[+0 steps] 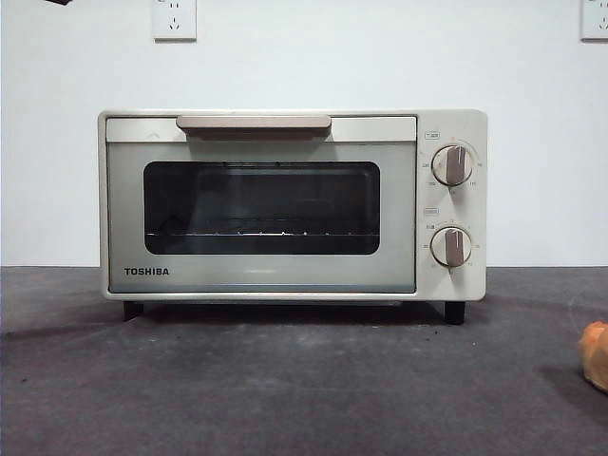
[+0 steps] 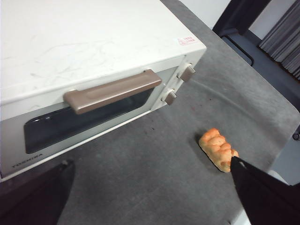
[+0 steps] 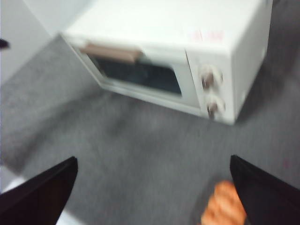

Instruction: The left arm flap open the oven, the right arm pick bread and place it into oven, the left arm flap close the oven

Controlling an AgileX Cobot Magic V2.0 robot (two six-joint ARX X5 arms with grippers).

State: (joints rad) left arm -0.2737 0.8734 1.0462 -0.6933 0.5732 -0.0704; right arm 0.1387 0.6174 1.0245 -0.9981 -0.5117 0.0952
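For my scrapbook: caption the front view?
Closed oven on grey table, bread peeking in at right edge.

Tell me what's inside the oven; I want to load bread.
Through the shut oven door's dark window, only a wire rack shows, nothing visible on it. The interior beyond the window is dim. The bread lies on the table.

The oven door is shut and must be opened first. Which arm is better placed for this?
The left: its open gripper looks down on the oven handle nearby. The right gripper, also open, hangs farther back above the bread.
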